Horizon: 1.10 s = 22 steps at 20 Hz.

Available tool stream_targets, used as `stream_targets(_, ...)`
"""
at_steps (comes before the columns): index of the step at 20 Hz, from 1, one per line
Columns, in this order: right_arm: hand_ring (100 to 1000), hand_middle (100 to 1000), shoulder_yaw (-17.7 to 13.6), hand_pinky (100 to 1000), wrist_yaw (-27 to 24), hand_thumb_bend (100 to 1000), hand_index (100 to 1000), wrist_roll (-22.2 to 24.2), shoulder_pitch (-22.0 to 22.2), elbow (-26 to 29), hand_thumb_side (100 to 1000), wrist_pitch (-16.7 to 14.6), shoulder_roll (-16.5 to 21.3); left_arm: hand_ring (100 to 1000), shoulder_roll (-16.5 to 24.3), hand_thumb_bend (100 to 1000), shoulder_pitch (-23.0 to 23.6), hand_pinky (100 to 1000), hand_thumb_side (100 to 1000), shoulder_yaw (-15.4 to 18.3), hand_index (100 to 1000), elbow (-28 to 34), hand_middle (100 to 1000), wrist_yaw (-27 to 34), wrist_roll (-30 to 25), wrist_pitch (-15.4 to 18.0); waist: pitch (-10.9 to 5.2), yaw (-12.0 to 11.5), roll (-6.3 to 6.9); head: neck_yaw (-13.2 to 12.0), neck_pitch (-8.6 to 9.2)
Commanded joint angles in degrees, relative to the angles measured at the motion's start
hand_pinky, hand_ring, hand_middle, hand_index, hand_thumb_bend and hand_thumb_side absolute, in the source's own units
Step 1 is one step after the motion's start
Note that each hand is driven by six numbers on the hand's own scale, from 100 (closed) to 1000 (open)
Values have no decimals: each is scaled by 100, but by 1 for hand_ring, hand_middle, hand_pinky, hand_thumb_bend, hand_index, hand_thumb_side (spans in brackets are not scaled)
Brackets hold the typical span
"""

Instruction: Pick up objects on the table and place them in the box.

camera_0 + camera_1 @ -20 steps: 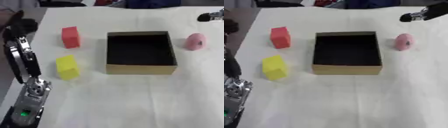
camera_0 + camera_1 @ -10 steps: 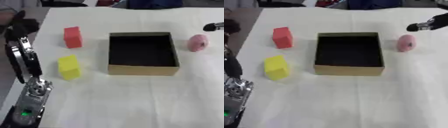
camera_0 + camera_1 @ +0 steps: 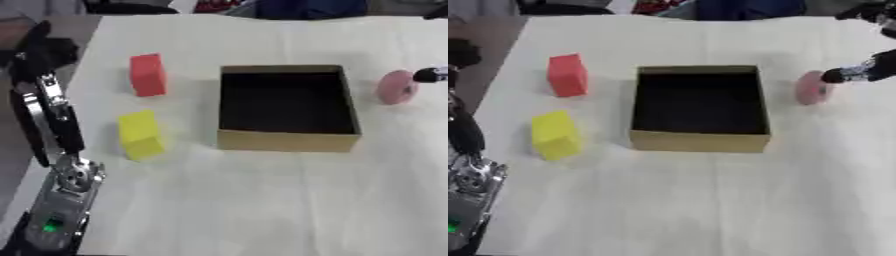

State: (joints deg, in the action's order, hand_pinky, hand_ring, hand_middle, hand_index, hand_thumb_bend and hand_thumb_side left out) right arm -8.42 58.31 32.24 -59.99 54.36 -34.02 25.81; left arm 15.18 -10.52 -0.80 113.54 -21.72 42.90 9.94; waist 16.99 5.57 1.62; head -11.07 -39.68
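On the white table (image 3: pixel 684 200), the open cardboard box (image 3: pixel 699 141) sits at centre. The red block (image 3: pixel 567 75) lies at its 10 o'clock, the yellow block (image 3: pixel 555 134) at 8. At 3 o'clock, the right hand (image 3: pixel 859 73) holds a fingertip above the pink object (image 3: pixel 809 88); whether its fingers are spread or curled cannot be told. The left hand is partly in view at the left edge.

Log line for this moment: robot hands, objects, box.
right robot hand: fingertip above pink object | left robot hand: partly in view at left edge | box: empty | red block, yellow block: on table, left of box
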Motion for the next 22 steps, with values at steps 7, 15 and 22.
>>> stream_targets(7, 999, 914, 67, 972, -86, 681, 983, 778, 90, 1, 727, -1246, 266, 616, 126, 192, -30, 625, 1000, 43, 801, 105, 562, -40, 16, -17, -102, 28, -15, -10, 60)
stream_targets(15, 985, 885, 71, 965, -163, 596, 959, 403, 291, -105, 724, -1231, 180, 616, 111, 191, -45, 624, 1000, 31, 799, 105, 561, -33, 7, -14, -88, -11, -16, -1, 98)
stream_targets(22, 980, 873, 91, 964, -51, 535, 950, 126, 349, -157, 735, -1124, 34, 616, 99, 191, -56, 622, 1000, 23, 798, 105, 561, -24, -3, -7, -72, -51, -8, 14, 115)
